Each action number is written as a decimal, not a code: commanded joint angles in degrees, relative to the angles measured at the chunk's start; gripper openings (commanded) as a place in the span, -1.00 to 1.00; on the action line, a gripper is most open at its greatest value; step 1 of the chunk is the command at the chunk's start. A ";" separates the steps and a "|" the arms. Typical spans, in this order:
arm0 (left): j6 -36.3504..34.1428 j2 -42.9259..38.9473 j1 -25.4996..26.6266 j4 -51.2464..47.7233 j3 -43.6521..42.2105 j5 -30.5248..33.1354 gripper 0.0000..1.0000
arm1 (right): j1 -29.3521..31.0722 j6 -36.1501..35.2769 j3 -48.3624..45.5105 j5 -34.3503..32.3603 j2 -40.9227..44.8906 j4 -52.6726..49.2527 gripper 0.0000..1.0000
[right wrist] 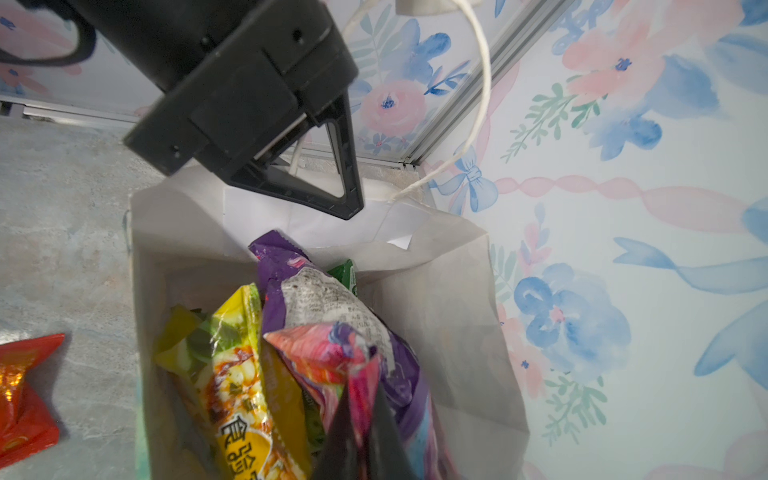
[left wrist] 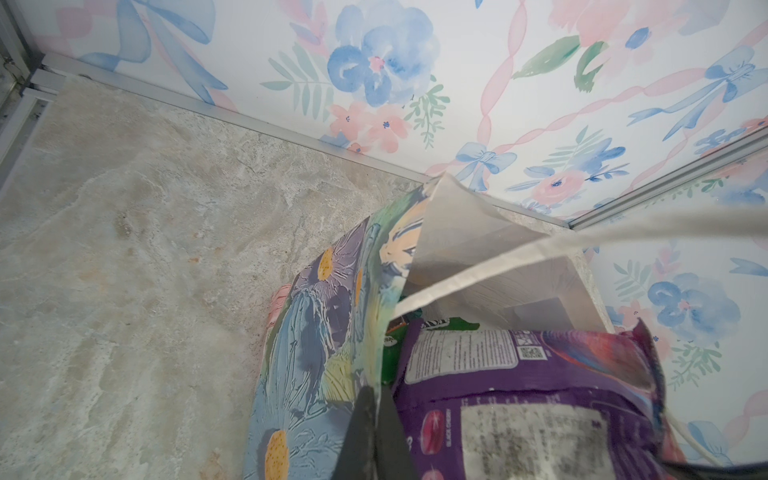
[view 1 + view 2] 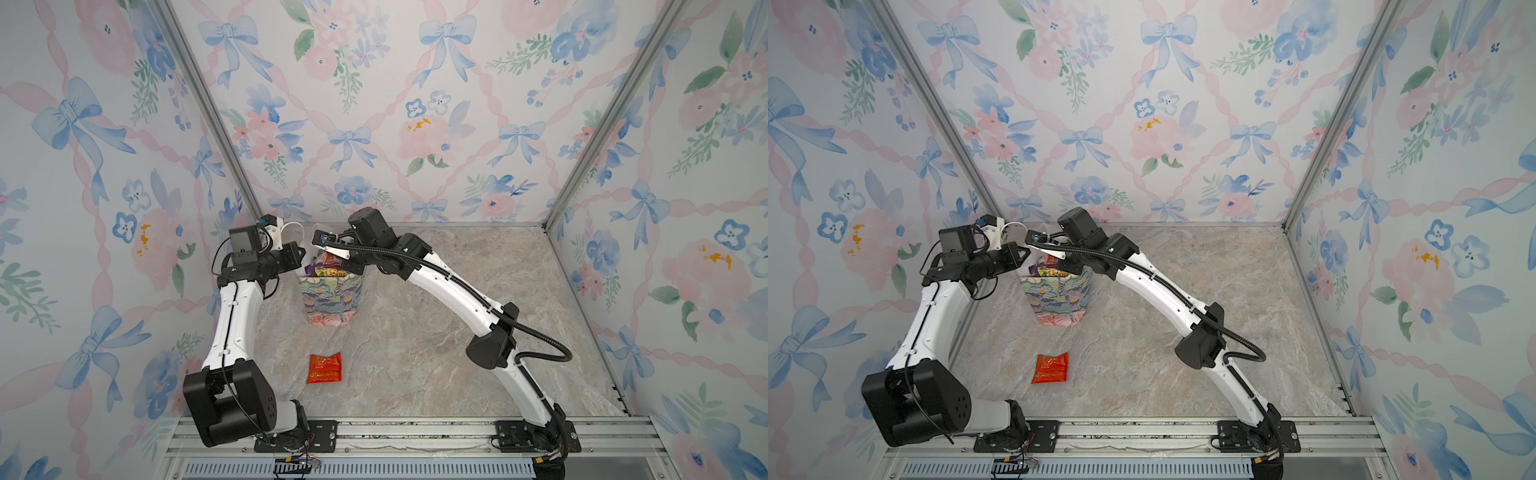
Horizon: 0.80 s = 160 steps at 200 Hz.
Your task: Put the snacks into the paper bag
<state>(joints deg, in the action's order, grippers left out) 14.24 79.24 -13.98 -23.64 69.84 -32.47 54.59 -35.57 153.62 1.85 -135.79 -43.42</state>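
Toward rear-left corner of table: paper bag upright, mouth open. Left gripper jaws clamped on bag rim, one finger outside wall, one inside. Right gripper over bag mouth, jaws pinched tight on pink-red end of purple packet. Yellow packet and green packet inside bag, beside purple packet. Red-orange packet flat on table, toward front edge, well apart from bag.
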 commanded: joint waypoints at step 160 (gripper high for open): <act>0.92 1.00 -0.27 -0.66 -0.37 -2.25 -1.00 | 3.51 -4.99 2.08 -26.27 4.38 8.51 -1.00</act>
<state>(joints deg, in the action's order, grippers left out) 14.37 79.37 -13.98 -23.40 69.84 -33.56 57.49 -39.94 153.71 -19.25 -135.33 -40.29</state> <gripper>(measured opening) 0.047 0.046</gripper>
